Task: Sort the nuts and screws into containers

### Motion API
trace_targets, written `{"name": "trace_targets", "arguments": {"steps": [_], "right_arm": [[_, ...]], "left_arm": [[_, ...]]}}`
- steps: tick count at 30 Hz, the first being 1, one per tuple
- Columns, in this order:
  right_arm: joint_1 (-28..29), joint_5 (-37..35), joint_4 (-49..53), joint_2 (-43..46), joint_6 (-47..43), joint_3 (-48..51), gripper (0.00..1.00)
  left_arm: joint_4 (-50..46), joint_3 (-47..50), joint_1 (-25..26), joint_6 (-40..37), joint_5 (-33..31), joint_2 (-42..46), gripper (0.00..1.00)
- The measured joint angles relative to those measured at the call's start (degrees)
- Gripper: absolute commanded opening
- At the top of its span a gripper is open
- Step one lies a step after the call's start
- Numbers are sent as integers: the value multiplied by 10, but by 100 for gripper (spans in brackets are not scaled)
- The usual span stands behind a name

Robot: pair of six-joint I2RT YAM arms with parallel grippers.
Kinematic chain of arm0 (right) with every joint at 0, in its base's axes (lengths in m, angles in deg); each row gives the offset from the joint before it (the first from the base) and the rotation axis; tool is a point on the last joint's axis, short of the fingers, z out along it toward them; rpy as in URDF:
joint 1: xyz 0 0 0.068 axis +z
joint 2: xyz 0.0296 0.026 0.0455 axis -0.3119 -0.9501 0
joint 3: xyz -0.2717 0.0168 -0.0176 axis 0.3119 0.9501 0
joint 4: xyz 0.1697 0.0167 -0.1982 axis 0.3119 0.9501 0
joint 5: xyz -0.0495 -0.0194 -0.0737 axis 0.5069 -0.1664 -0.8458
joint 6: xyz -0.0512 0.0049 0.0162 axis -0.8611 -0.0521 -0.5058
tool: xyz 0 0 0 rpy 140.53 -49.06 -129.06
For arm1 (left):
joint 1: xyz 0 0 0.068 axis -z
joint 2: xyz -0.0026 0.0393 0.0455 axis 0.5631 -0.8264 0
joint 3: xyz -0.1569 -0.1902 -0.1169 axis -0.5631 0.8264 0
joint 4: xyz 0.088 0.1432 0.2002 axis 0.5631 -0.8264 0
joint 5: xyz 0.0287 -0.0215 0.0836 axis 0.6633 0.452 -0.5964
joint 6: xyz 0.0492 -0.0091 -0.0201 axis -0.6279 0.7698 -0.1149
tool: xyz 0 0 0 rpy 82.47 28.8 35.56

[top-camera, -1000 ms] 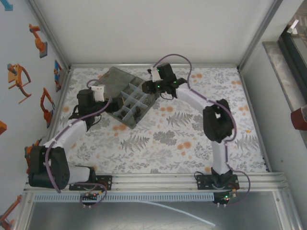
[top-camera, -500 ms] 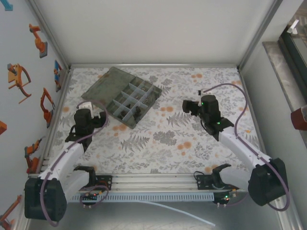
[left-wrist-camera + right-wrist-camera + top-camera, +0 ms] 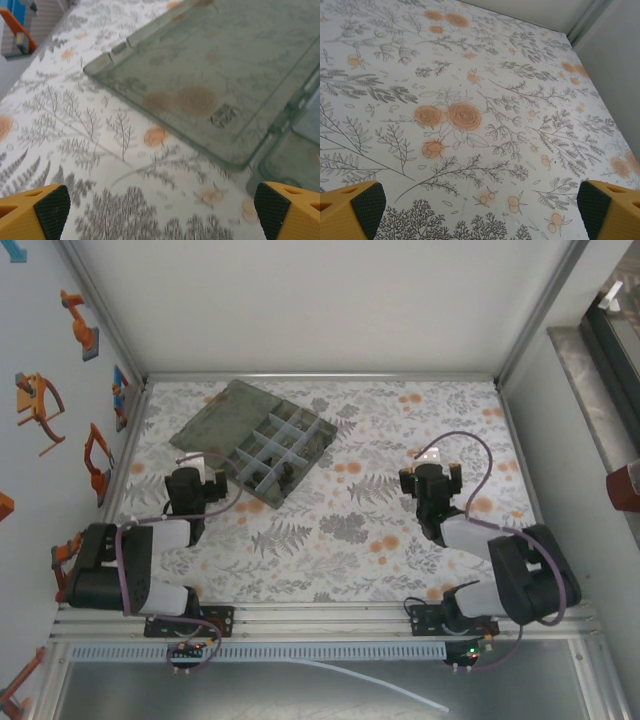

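Observation:
The containers (image 3: 283, 450) are square compartments of a translucent grey organiser box lying at an angle at the back left, its flat lid (image 3: 218, 415) folded open to the left. Small dark bits (image 3: 287, 473) lie in some compartments; I cannot tell screws from nuts at this size. My left gripper (image 3: 195, 480) rests just near-left of the box, open and empty. In the left wrist view the lid (image 3: 210, 75) lies ahead of the gripper (image 3: 160, 220), whose pads (image 3: 50, 210) are wide apart. My right gripper (image 3: 428, 478) stands open over the cloth, well right of the box, its pads (image 3: 366, 204) apart around nothing.
A floral cloth (image 3: 340, 530) covers the table inside white walls, with an aluminium rail (image 3: 330, 620) along the near edge. Both arms are folded low near their bases. Pictures of orange and blue robot arms are on the left wall (image 3: 40, 400).
Both arms have pulled back from the box toward the near edge. The right gripper, which was at the compartments a second ago, has swung right and opened.

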Motion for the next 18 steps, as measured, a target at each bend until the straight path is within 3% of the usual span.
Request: {"name": "trace_targets", "arguments": {"steps": [4,10,18], "right_arm": [[-28,27,-93,-30,-33,31,100],[-141,97,-216,-46,3,77,99],[-167,190,-241,-89,27,62,99]], "left_arm": [[73,17,-17,-1,14,-28,97],[94,1,-25,-2,32,-52,97],[92,-8,-29,3,17,-52,97]]}}
